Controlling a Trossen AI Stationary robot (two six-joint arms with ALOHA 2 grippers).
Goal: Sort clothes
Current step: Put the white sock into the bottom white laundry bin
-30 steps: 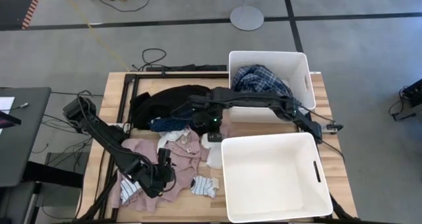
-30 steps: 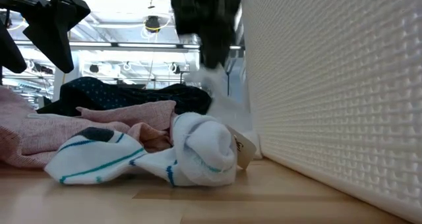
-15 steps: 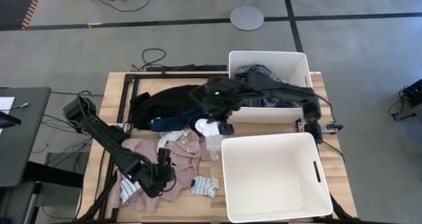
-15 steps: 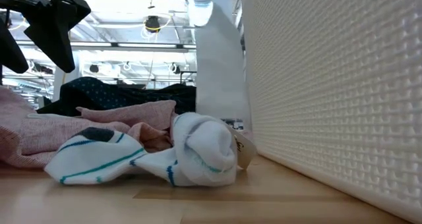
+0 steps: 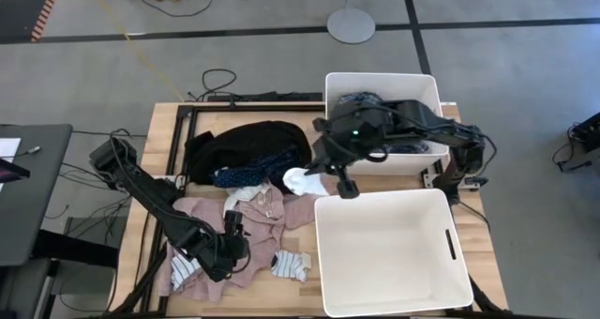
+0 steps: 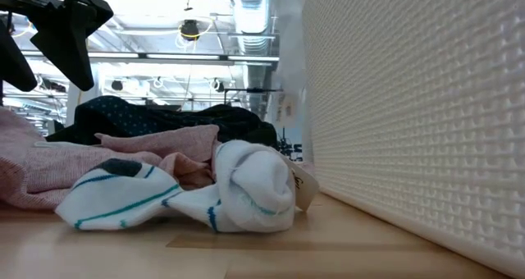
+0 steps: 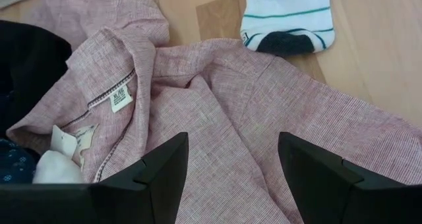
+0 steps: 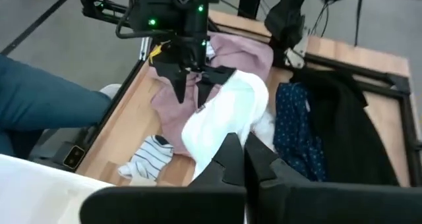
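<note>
The right gripper (image 5: 339, 186), clamped on a dangling white cloth garment (image 5: 302, 180), should carry it fully over the empty white plastic bin (image 5: 457, 263) just beside it before releasing. The left gripper (image 7: 227, 159) hovers half-open, empty, above the pink woven shirt (image 7: 217, 105).

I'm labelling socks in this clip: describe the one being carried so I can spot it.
Find the empty near bin. Just off its far left corner, the right gripper holds a white sock above the table. It is plain white, unlike the striped socks lying flat.
</note>
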